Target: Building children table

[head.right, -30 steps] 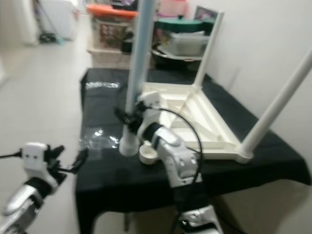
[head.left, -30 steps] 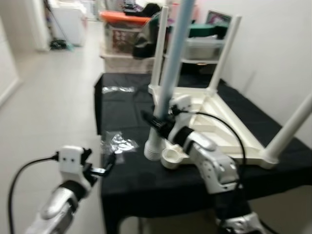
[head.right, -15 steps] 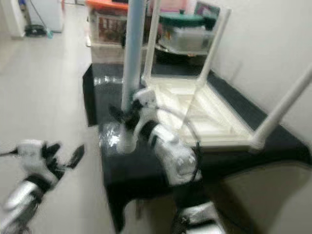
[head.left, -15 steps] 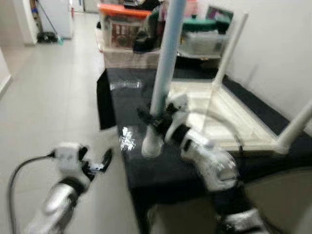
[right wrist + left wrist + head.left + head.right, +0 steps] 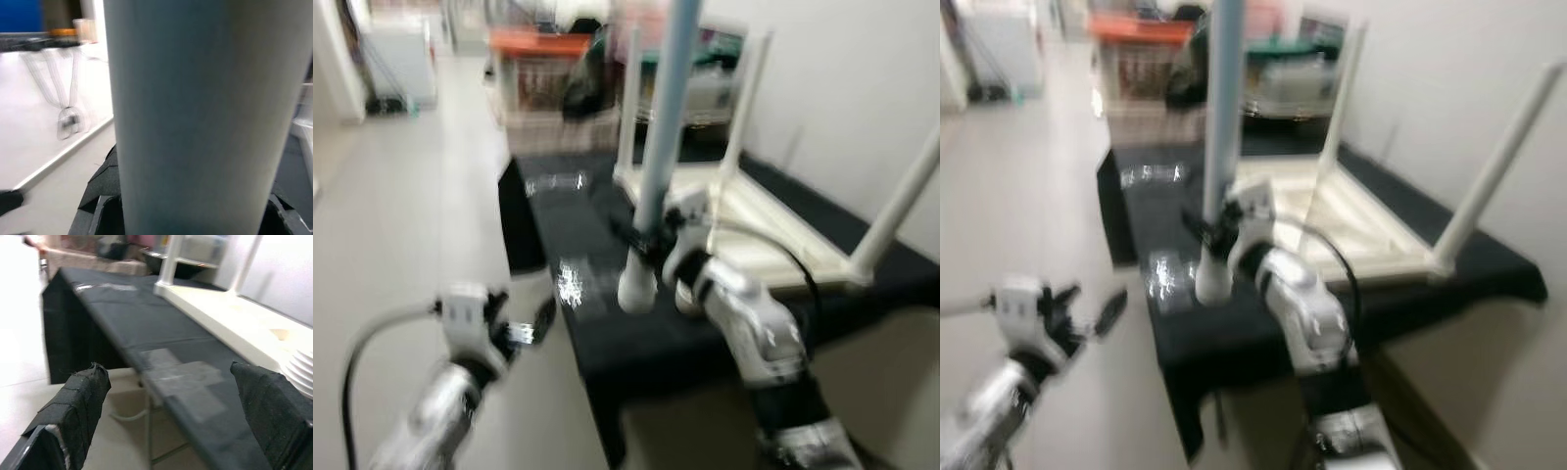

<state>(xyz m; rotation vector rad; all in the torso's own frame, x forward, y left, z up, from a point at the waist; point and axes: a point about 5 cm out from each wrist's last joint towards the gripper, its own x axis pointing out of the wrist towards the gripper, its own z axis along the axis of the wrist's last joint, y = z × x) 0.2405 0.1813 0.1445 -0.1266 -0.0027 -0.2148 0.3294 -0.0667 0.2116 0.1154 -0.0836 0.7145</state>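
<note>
Presently the right gripper (image 5: pixel 644 238) is clamped around the blue table leg (image 5: pixel 661 127), holding it near its lower part; the leg stands close to upright, rising above the gripper and out of the top of the head views. Just below the gripper, the leg's white ribbed end (image 5: pixel 636 291) sits at or just above the black cloth (image 5: pixel 1185 338) covering the work surface; contact cannot be confirmed because of motion blur. In the right wrist view the leg (image 5: pixel 190 112) sits squarely between the black fingers (image 5: pixel 100 196), which press on it from both sides. Immediately beyond and to the right of this gripper lies the white children's table (image 5: pixel 773 245), upside down on the cloth, with three white legs already fitted and pointing upward: one (image 5: pixel 628 103) at the far corner behind the gripper, one (image 5: pixel 742 108) further right, and one (image 5: pixel 896 211) at the near right corner. Strips of clear tape are stuck flat on the cloth just left of the gripper. The left gripper (image 5: pixel 533 328) hangs off the table's left edge, over the pale floor (image 5: pixel 401 215), well apart from the leg, its fingers (image 5: pixel 78 406) spread wide with nothing between them. Storage boxes (image 5: pixel 543 88) stand blurred at the table's far end.
</note>
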